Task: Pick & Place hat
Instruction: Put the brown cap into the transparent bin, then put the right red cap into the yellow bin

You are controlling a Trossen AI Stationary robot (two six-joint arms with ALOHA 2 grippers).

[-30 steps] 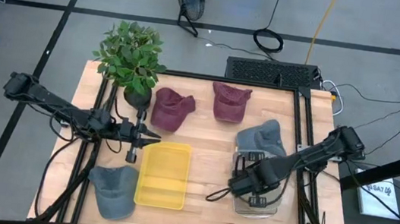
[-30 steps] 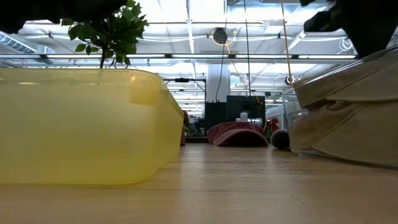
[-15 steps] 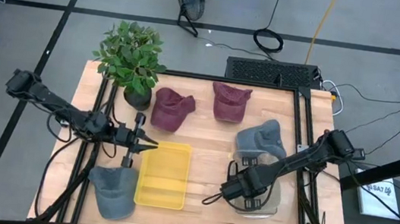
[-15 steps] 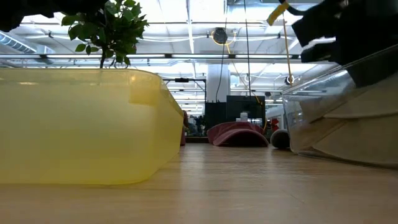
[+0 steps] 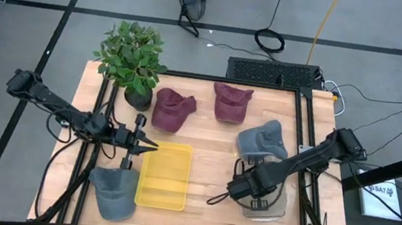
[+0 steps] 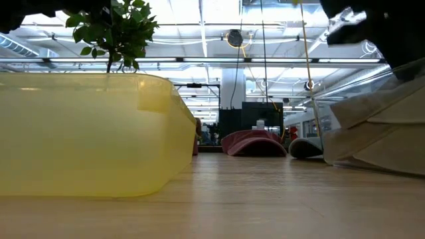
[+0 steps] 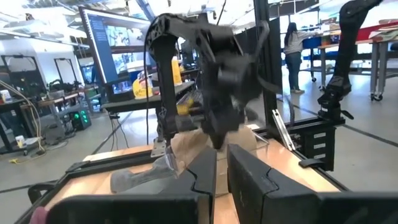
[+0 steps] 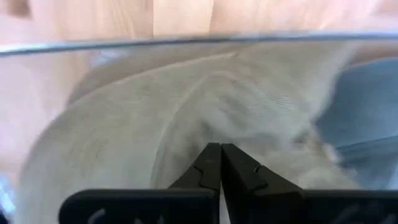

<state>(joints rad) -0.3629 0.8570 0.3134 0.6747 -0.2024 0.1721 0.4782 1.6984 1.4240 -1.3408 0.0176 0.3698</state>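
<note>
A beige hat (image 8: 186, 106) lies in a clear bin (image 5: 280, 208) at the table's right side, also seen in the low view (image 6: 378, 133). My right gripper (image 5: 238, 189) hangs over that bin with its fingers shut (image 8: 219, 149) and pointing down at the hat. My left gripper (image 5: 155, 146) waits, slightly open and empty (image 7: 221, 168), at the left rim of a yellow bin (image 5: 164, 176). A grey-blue hat (image 5: 114, 192) lies flat on the table near the left gripper. Another grey-blue hat (image 5: 263, 141) lies beyond the clear bin. My right gripper comes at the beige hat's crown (image 8: 205, 124) from above, fingers shut, inside the clear bin. The fingertips themselves hide the spot. I cannot tell whether they touch the cloth or stand just above it. The hat rests on the bin's floor.
Two maroon hats (image 5: 173, 110) (image 5: 231, 101) lie toward the far edge. A potted plant (image 5: 133, 58) stands at the far left corner. Bare wood shows between the two bins (image 5: 208, 182). Black frame rails (image 5: 306, 141) border the table's sides.
My right gripper moved a little toward the table's left and near edge, then back toward the right, staying over the clear bin. The clear bin with the beige hat slid a short way toward the table's right edge.
</note>
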